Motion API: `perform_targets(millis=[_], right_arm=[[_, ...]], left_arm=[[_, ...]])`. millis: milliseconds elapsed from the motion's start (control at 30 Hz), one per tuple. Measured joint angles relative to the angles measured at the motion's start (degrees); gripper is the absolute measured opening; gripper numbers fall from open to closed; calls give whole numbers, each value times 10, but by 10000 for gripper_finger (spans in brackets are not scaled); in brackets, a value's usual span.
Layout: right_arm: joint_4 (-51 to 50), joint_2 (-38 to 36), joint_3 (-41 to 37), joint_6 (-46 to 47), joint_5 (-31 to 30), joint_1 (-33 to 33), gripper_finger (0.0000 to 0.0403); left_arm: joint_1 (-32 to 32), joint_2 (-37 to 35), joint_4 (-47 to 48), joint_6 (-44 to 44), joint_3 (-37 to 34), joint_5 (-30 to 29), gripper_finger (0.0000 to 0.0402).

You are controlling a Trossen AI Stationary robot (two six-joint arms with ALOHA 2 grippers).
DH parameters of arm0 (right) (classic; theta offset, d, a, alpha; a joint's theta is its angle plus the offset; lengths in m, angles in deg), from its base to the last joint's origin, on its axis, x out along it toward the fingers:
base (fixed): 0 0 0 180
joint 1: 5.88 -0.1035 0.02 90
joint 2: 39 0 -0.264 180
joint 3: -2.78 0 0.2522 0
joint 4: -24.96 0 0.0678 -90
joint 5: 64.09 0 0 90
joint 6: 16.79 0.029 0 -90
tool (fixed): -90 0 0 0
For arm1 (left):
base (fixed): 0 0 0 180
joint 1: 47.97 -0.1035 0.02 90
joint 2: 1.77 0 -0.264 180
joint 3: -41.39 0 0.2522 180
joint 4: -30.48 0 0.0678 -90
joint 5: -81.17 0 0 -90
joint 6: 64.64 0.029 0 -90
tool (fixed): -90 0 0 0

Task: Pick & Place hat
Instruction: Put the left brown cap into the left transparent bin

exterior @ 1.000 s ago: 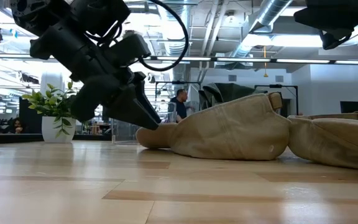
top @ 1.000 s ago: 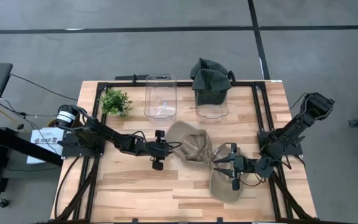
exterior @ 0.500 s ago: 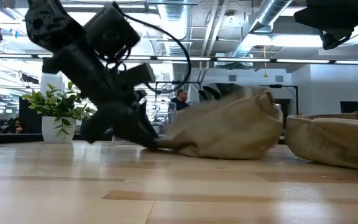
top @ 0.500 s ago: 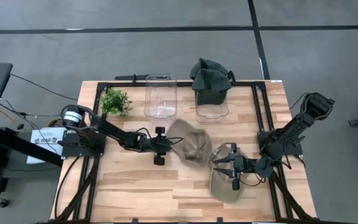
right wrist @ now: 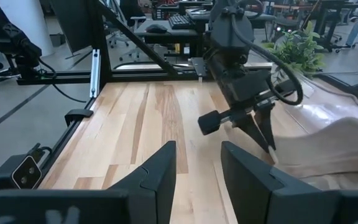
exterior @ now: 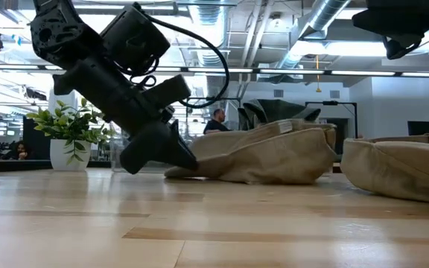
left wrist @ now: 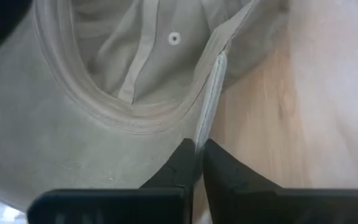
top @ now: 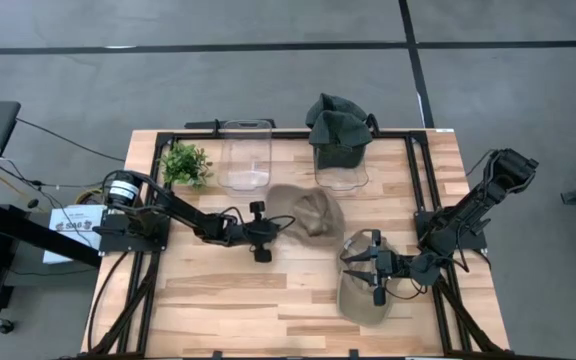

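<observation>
- Hat (top: 306, 215), tan, lies mid-table just in front of the two clear bins; its inside with the sweatband faces the left wrist camera (left wrist: 117, 81), and in the low view it sits slumped on the wood (exterior: 267, 152).
- Table (top: 218, 300) is light wood with a black frame along its edges.
- Left arm (top: 183, 215) reaches across from the left side, low over the table.
- Right arm (top: 468, 210) comes in from the right edge.
- Second tan hat (top: 363, 295) lies near the front right, partly under the right gripper; in the low view it shows at the right edge (exterior: 401, 167).
- Left bin (top: 245, 157), clear, stands at the back centre-left; whether anything lies in it cannot be told.
- Right bin (top: 340, 165), clear, stands beside it and holds a dark green hat (top: 338, 122) that bulges above its rim.
- Plant (top: 185, 163) stands at the back left, beside the left bin.
- Left gripper (top: 265, 232) is pinched narrow on the tan hat's edge, fingers (left wrist: 182, 165) closed on the rim fabric, touching the table in the low view (exterior: 155, 149).
- Right gripper (top: 363, 268) hovers over the second hat with fingers (right wrist: 160, 168) partly open, holding nothing.
</observation>
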Motion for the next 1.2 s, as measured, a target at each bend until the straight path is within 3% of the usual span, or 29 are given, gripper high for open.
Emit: perform_targets(millis=[100, 400, 533, 667, 800, 1000, 1100, 1200], right_arm=[[0, 0, 0, 0, 0, 0, 118], [0, 0, 0, 0, -12, 0, 118], [-1, 0, 0, 0, -59, 0, 118], [-5, 0, 0, 0, -156, 0, 114], [-5, 0, 0, 0, -230, 15, 91], [3, 0, 7, -8, -229, 84, 39], [4, 0, 32, -49, -228, 112, 10], [4, 0, 62, -97, -223, 135, 6]], left_arm=[[16, -9, 2, -4, -1, -28, 12], [72, -103, -2, 2, -1, -22, 11], [100, -145, -6, 21, -1, -23, 11], [124, -175, -16, 24, -1, -18, 10], [139, -180, -59, 26, -1, 10, 10], [139, -180, -78, 17, -1, 51, 10], [139, -176, -80, 13, -1, 51, 10], [139, -168, -80, 10, -1, 58, 10]])
